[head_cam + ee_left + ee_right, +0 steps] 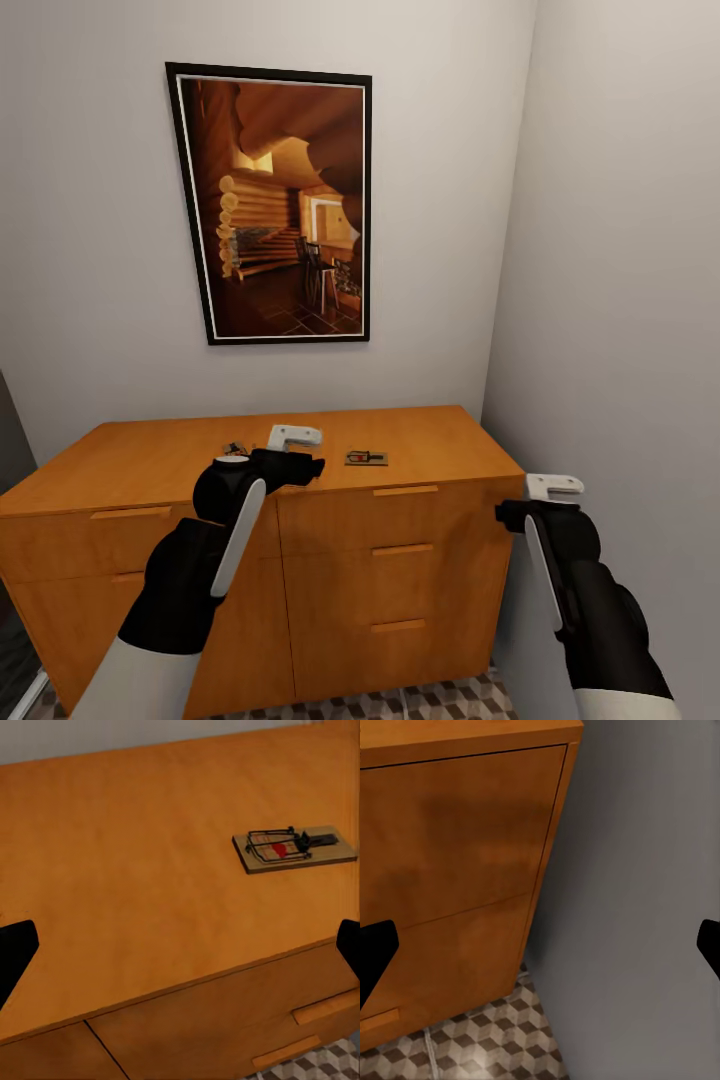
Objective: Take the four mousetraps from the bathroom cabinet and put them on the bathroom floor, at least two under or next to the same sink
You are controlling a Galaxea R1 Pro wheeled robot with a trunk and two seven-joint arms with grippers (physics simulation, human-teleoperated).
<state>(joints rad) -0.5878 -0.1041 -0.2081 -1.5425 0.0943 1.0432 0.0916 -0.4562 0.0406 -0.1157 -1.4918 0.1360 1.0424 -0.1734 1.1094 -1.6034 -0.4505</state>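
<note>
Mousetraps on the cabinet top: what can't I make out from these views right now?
- How many traps there are: the head view shows one mousetrap clearly; the left claw and its arm cover most of a small dark object behind it.
- The cabinet's left end is cut off by the head view's edge.
- Drawer contents: all shut.
- The sink shows nowhere, so its direction is unknown.

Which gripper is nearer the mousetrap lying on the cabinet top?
Left. The left gripper hovers over the cabinet top, just beside the mousetrap. The right gripper hangs off the cabinet's right end, by the wall, farther away.
</note>
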